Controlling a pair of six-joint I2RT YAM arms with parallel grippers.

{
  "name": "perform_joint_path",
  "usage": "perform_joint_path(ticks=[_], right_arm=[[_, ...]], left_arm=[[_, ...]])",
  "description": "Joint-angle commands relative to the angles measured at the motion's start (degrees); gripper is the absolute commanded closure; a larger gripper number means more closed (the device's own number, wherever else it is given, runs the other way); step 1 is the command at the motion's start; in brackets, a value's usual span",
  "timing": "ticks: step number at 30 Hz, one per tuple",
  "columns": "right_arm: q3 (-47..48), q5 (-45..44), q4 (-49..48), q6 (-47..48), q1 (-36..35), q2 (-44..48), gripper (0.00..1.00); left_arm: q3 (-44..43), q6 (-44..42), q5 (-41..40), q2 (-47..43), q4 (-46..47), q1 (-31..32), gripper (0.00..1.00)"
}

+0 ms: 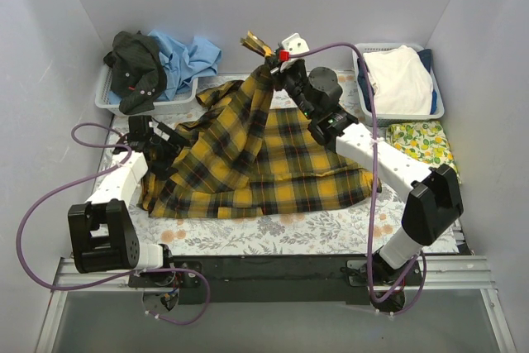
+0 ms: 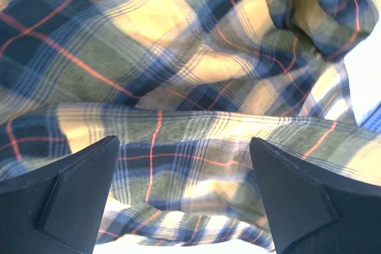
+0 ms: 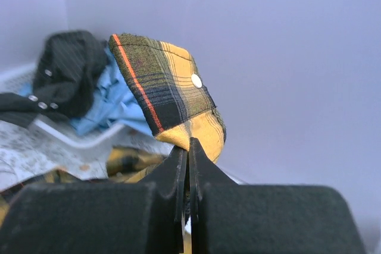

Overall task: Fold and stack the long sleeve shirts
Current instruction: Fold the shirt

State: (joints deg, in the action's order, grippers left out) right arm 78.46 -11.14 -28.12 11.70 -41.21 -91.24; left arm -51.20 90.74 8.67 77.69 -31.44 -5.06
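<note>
The yellow-and-black plaid shirt (image 1: 256,163) lies spread on the floral table cover. My right gripper (image 1: 271,62) is shut on its cuff and holds it high at the back, so the sleeve hangs as a peak. In the right wrist view the cuff (image 3: 164,90) with a white button stands above the closed fingertips (image 3: 188,147). My left gripper (image 1: 169,148) is open at the shirt's left edge. In the left wrist view its two dark fingers (image 2: 71,194) stand wide apart with plaid cloth (image 2: 190,105) between and beyond them. Whether they touch the cloth I cannot tell.
A white basket (image 1: 107,98) at the back left holds a dark shirt (image 1: 136,68) and a light blue shirt (image 1: 186,55). A basket (image 1: 438,109) at the back right holds white cloth (image 1: 401,76). A lemon-print cloth (image 1: 426,142) lies in front of it.
</note>
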Motion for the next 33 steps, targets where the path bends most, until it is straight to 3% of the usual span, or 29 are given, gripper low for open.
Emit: perform_joint_path(ticks=[1, 6, 11, 18, 20, 21, 23, 29, 33], right_arm=[[6.79, 13.49, -7.39, -2.21, 0.52, -1.04, 0.99], [8.73, 16.84, -7.39, -5.72, 0.87, -3.41, 0.99], [11.19, 17.38, -7.21, -9.5, 1.92, -5.96, 0.99], [12.77, 17.9, -7.21, -12.57, 3.5, -7.72, 0.99], [12.43, 18.87, -7.21, -12.58, 3.77, -7.29, 0.99], [11.81, 19.91, -7.3, -12.58, 4.03, -6.94, 0.99], [11.11, 21.06, -7.3, -12.67, 4.21, -5.71, 0.99], [7.42, 23.97, -7.39, -12.14, 4.21, -2.63, 0.99], [4.26, 23.62, -7.83, -11.88, 4.21, -0.43, 0.99]], left_arm=[[2.15, -7.84, 5.38, -1.57, 7.96, -0.3, 0.07], [4.35, -13.3, 10.05, -2.89, 19.2, -0.3, 0.08], [4.18, -17.26, 17.77, -1.41, 21.42, -0.3, 0.17], [7.34, -11.92, 25.86, -5.62, 22.46, -0.21, 0.29], [7.52, -10.33, 24.65, -5.53, 22.65, -0.3, 0.23], [7.0, -9.19, 21.42, -4.58, 21.43, -0.39, 0.14], [5.42, -8.21, 20.78, -2.12, 19.76, -0.3, 0.1], [-2.32, -0.49, 20.34, 7.64, 6.94, -1.44, 0.08], [-2.06, 7.33, 19.64, 8.71, 5.69, -4.95, 0.08]])
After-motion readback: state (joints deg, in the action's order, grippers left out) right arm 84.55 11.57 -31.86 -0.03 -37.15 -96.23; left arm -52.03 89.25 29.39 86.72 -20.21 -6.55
